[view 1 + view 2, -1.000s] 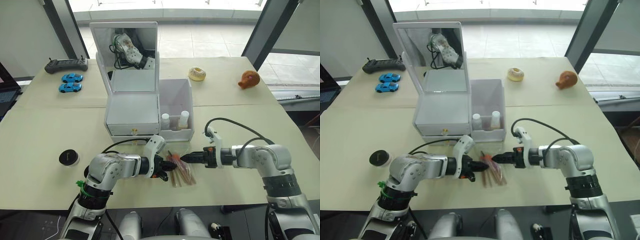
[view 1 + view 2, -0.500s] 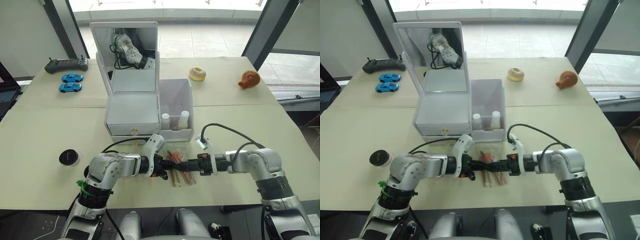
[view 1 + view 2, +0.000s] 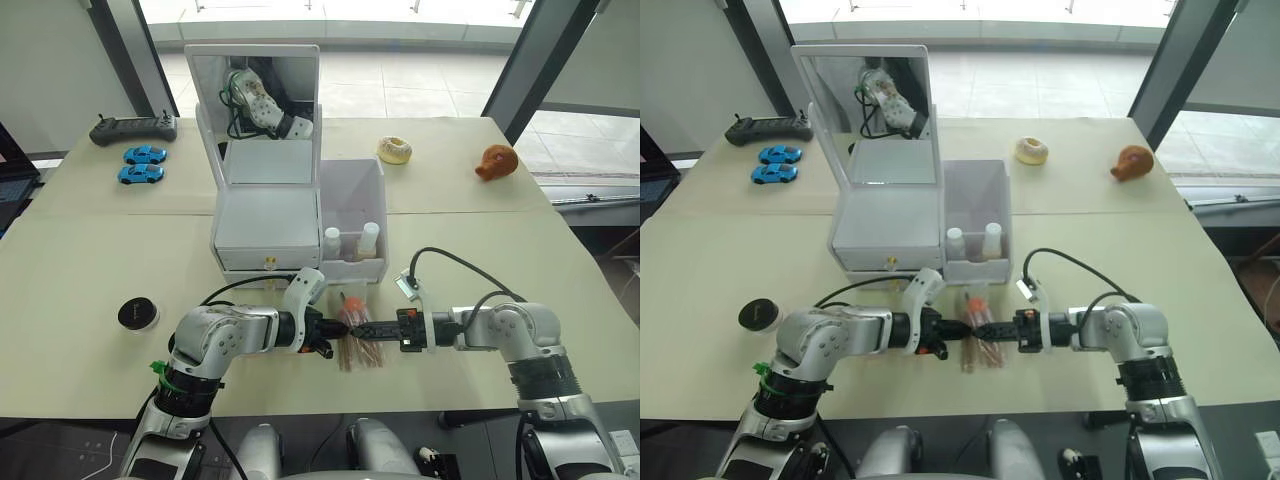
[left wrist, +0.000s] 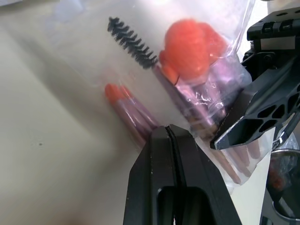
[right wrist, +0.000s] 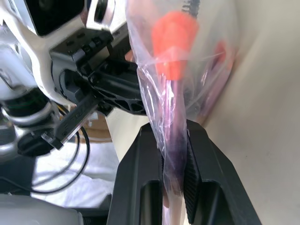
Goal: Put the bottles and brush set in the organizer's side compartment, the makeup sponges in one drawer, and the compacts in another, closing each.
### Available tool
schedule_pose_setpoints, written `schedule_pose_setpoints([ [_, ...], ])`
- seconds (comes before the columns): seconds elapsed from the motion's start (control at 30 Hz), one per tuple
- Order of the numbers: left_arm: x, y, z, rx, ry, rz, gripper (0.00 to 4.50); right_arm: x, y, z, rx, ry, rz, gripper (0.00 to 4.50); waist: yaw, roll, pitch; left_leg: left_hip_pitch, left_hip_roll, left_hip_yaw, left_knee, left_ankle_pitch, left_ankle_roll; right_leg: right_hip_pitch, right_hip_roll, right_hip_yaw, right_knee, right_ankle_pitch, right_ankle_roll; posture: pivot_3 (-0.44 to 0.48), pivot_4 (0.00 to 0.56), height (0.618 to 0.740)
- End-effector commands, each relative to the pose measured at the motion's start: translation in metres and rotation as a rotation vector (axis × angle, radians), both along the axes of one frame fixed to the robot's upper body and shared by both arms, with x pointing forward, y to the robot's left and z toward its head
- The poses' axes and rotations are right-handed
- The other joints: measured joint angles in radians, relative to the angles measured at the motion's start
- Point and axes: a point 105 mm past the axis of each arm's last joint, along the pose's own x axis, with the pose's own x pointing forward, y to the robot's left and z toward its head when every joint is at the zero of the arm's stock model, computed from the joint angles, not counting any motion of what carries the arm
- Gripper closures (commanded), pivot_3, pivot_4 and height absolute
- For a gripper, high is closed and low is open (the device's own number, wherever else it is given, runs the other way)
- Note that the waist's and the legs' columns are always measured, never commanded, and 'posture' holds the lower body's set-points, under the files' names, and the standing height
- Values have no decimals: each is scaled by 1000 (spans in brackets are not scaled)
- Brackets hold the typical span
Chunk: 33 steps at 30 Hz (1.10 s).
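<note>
The brush set (image 3: 356,330), a clear pouch of reddish-orange brushes, is held just above the table in front of the organizer (image 3: 265,225). My right gripper (image 3: 364,330) is shut on the pouch's plastic (image 5: 174,117). From the other side, my left gripper (image 3: 328,335) is shut with its tips (image 4: 167,129) at the pouch's edge. Two bottles (image 3: 350,240) with white caps stand in the side compartment (image 3: 352,190). One black compact (image 3: 137,315) lies on the table at the left. The makeup sponges are out of view.
The organizer's mirror (image 3: 265,120) stands upright and a gold drawer knob (image 3: 267,262) faces me. At the back of the table lie a doughnut (image 3: 394,148), a brown toy (image 3: 497,160), two blue toy cars (image 3: 140,165) and a black controller (image 3: 132,128).
My right gripper has moved left to the pouch and shut on it. The pouch now stands more on edge between both grippers. The left arm has barely moved.
</note>
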Motion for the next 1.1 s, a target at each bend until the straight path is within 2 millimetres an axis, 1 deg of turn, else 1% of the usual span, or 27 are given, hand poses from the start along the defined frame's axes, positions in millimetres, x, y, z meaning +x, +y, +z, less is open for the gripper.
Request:
schedule_pose_setpoints([
  [0.03,-5,-2,6,-51,24,6,4500,-7,-13,-4,-28,4,-39,4293,3,1,1,0,0,0,0,0,0,0,0,0,0,0,0,0,150,740],
  [0.13,-13,-2,22,-157,45,-27,4500,-19,-22,10,-41,-69,-20,4293,7,4,2,-2,-1,0,0,0,-1,-1,-1,0,-2,0,0,0,150,740],
  [0.23,-25,1,41,-248,31,-104,4500,-32,-26,36,25,-159,13,4293,5,5,5,-5,-2,0,0,-1,-1,-2,-2,0,-4,0,1,0,150,740],
  [0.33,-31,11,62,-318,-14,-138,4500,-35,-32,63,43,-282,12,4293,-3,8,9,-5,-2,0,0,-1,-1,-1,-1,1,-6,1,3,0,150,740],
  [0.43,-43,23,82,-347,-99,-197,4500,-36,-36,92,34,-482,39,4293,-4,10,13,-4,-2,-2,-1,-1,-1,-2,0,1,-6,1,3,0,150,740],
  [0.5,-51,33,102,-327,-260,-231,4500,-28,-38,115,-1,-633,37,4293,-6,11,14,-3,-1,-2,-2,-1,-2,-2,0,1,-7,1,3,0,150,740],
  [0.53,-56,41,116,-343,-334,-247,4500,-11,-41,134,-6,-681,-11,4293,-6,11,14,-3,-1,-2,-3,0,-2,-2,0,1,-8,1,3,0,150,740],
  [0.6,-63,51,131,-361,-409,-262,4500,9,-43,160,-3,-740,-66,4293,-14,11,18,-2,-1,-1,-4,1,-4,-2,0,3,-9,3,2,0,150,740],
  [0.63,-60,61,139,-341,-488,-224,4500,19,-37,181,12,-850,-84,4293,-16,10,18,-2,-2,-1,-6,1,-5,-2,0,3,-11,5,2,0,150,740],
  [0.67,-57,69,143,-299,-546,-187,4500,26,-33,197,7,-976,-95,4293,-15,10,18,-1,-2,-1,-9,3,-8,-2,-1,3,-11,6,1,0,150,740],
  [0.7,-55,75,145,-268,-584,-164,4500,31,-29,208,3,-1062,-101,4293,-13,9,18,-1,-2,-1,-11,4,-9,-4,0,3,-12,6,1,0,150,740],
  [0.73,-50,83,150,-226,-640,-122,4500,37,-22,216,3,-1109,-68,4293,-10,9,18,-1,-2,-2,-14,4,-9,-3,0,2,-12,5,1,0,150,740],
  [0.8,-46,91,154,-181,-700,-82,4500,45,-15,221,3,-1132,-16,4293,-1,9,18,-1,-1,-2,-15,4,-9,-5,1,2,-12,5,0,0,150,740],
  [0.87,-40,102,160,-173,-739,-34,4500,59,-10,229,17,-1192,15,4293,2,8,18,-2,-1,-2,-15,5,-10,-5,0,3,-12,5,-1,0,150,740],
  [0.9,-40,106,161,-190,-728,-27,4500,68,-8,230,-6,-1222,38,4293,1,8,18,-2,-1,0,-14,5,-10,-6,-1,3,-12,6,-3,0,150,740],
  [0.93,-38,110,160,-184,-707,-16,4500,76,-7,227,-48,-1264,64,4293,1,8,18,-2,-2,1,-14,5,-11,-6,-2,4,-12,9,-6,0,150,740],
  [0.97,-35,112,162,-177,-723,7,4500,88,-8,221,-108,-1291,85,4293,2,8,18,-2,-2,2,-14,5,-11,-7,-3,4,-12,10,-7,0,150,740],
  [1.0,-33,111,166,-202,-728,34,4500,99,-8,216,-133,-1278,95,4293,2,8,18,-2,-2,2,-14,5,-11,-7,-2,3,-12,10,-6,0,150,740],
  [1.07,-34,108,172,-243,-739,62,4500,109,-9,213,-92,-1188,105,4293,-1,8,18,-2,-1,3,-13,5,-11,-7,-3,3,-12,9,-5,0,150,740],
  [1.1,-39,104,176,-266,-762,68,4500,114,-9,211,-88,-1199,121,4293,-1,8,18,-2,-1,4,-14,5,-11,-7,-2,4,-12,9,-5,0,150,740],
])
